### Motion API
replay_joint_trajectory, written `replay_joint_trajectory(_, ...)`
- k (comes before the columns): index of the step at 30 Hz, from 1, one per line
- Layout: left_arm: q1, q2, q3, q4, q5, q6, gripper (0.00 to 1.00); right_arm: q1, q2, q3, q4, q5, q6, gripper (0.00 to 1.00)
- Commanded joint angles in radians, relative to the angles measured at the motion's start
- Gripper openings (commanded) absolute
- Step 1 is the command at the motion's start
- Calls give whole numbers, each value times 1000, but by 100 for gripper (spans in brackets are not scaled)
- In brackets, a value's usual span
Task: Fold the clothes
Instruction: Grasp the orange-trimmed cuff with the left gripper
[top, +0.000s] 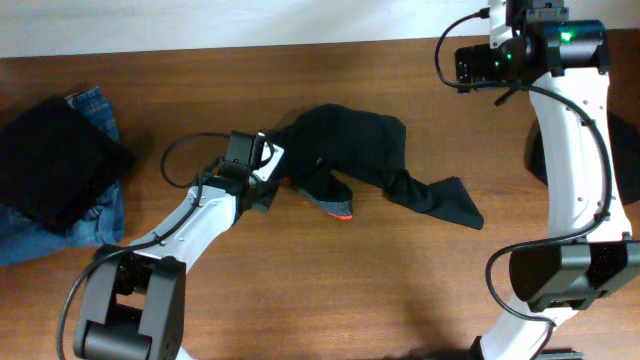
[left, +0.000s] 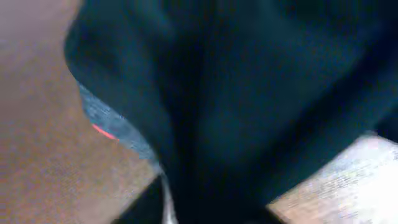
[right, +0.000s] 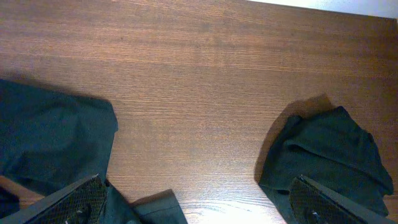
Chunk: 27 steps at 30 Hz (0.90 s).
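The black trousers lie bunched in the middle of the table. One leg trails right to a cuff, and red-orange trim shows at a fold. My left gripper is at the trousers' left edge and is closing on the fabric. In the left wrist view the black cloth fills the frame and hides the fingers, with the grey waistband and red label at the left. My right gripper is open and empty, high above the table at the back right. Part of the trousers shows below it.
A black garment lies on blue denim jeans at the far left. Another dark garment sits at the right edge and also shows in the right wrist view. Bare wood lies in front.
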<state>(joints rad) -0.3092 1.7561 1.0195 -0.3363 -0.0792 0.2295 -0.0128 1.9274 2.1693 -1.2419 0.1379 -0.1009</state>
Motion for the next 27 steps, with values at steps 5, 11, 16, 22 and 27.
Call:
replay_joint_trajectory(5,-2,-72,73,-21,-105,8,1,-9,-15,7,1,-3,13,99)
replay_joint_trajectory(11,-2,-240,180,-52,-306,8,0,-9,-15,7,3,-3,13,99)
replay_joint_trajectory(16,-2,-377,240,-53,-340,13,1,-9,-15,7,3,-3,13,99)
replay_joint_trajectory(22,-2,-499,255,-53,-336,38,0,-9,-16,7,-24,-302,-60,99)
replay_joint_trajectory(27,-2,-529,255,-58,-340,59,0,27,-16,6,-91,-366,-146,99)
